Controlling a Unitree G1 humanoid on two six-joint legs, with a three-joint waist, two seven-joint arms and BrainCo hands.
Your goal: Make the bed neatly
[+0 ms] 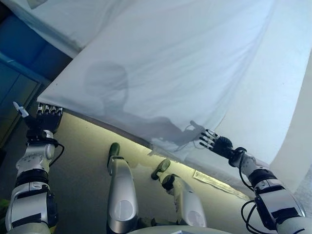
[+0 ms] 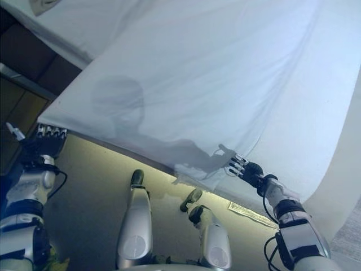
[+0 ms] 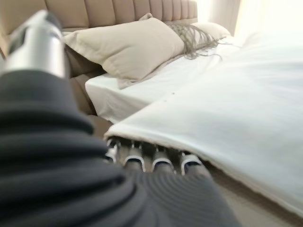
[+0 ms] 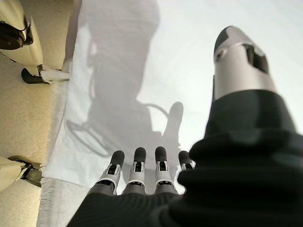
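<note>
A large white sheet (image 1: 185, 63) hangs spread over the bed, and its near edge runs across the view above the floor. My left hand (image 1: 46, 116) is at the sheet's near left corner; in the left wrist view (image 3: 156, 163) it reaches under the edge of the sheet (image 3: 227, 104). My right hand (image 1: 217, 143) is at the near edge further right. In the right wrist view its fingers (image 4: 137, 163) lie straight against the sheet (image 4: 156, 56) and the thumb stands apart, so it is open.
Beige pillows (image 3: 137, 47) lean on a padded headboard (image 3: 118, 9) at the head of the bed. The white mattress (image 1: 63, 19) shows at the far left. Beige carpet (image 1: 83, 161) lies under the sheet's edge. A dark bedside unit (image 1: 19, 73) stands at the left.
</note>
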